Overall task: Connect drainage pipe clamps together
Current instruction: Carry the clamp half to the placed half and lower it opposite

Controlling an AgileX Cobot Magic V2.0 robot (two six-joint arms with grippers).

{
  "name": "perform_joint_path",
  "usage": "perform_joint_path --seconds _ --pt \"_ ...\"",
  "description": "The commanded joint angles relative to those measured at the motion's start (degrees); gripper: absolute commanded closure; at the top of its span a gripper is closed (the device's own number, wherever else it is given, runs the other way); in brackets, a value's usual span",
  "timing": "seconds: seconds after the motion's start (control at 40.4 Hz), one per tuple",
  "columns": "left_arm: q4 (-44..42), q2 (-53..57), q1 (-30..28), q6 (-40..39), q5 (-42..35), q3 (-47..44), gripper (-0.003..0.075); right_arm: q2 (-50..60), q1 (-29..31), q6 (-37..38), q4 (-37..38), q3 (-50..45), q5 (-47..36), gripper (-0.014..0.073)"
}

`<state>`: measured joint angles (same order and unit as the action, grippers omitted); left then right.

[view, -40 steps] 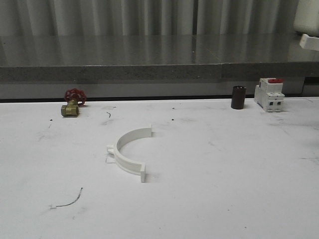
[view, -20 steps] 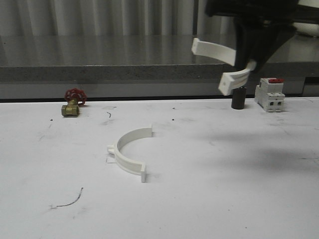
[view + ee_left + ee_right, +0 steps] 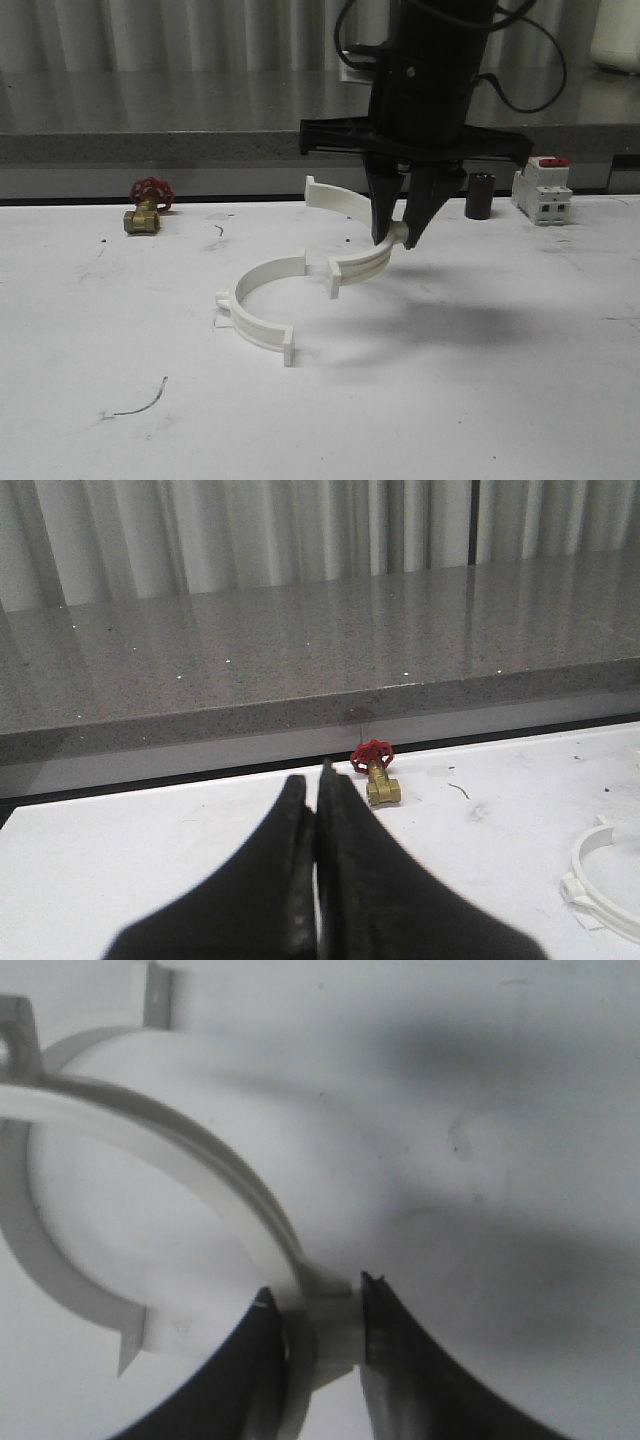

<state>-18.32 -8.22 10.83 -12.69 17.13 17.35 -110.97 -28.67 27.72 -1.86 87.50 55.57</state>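
Front view, right end effector (image 3: 403, 238) clamped on one clamp half (image 3: 352, 228); left end effector (image 3: 314, 825) closed, empty.

White half-ring clamps (image 3: 257, 312) (one (image 3: 350, 232) aloft)

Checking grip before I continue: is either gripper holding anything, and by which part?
The right gripper holds one drainage pipe clamp, pinched at the middle of its arc. The left gripper is shut on nothing.

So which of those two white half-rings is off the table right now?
The one pinched in the right tool: that half-ring hangs tilted above the table. The other half-ring lies flat, untouched.
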Motion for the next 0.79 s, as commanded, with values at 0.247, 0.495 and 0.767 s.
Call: perform_joint_path --seconds 0.247,0.495,0.767 --pt "-0.28 -0.55 0.35 0.23 -4.70 1.59 0.0741 -1.18 0.11 4.92 0.69 1.28 -2.82 0.0421" --pt "-0.28 -0.55 0.35 0.23 -4.70 1.59 0.0741 -3.42 0.11 5.07 -0.08 1.28 -4.37 0.0421" --pt "-0.28 -0.55 0.35 0.23 -4.70 1.59 0.0741 -3.78 0.11 5.73 -0.26 1.28 -6.76 0.0421"
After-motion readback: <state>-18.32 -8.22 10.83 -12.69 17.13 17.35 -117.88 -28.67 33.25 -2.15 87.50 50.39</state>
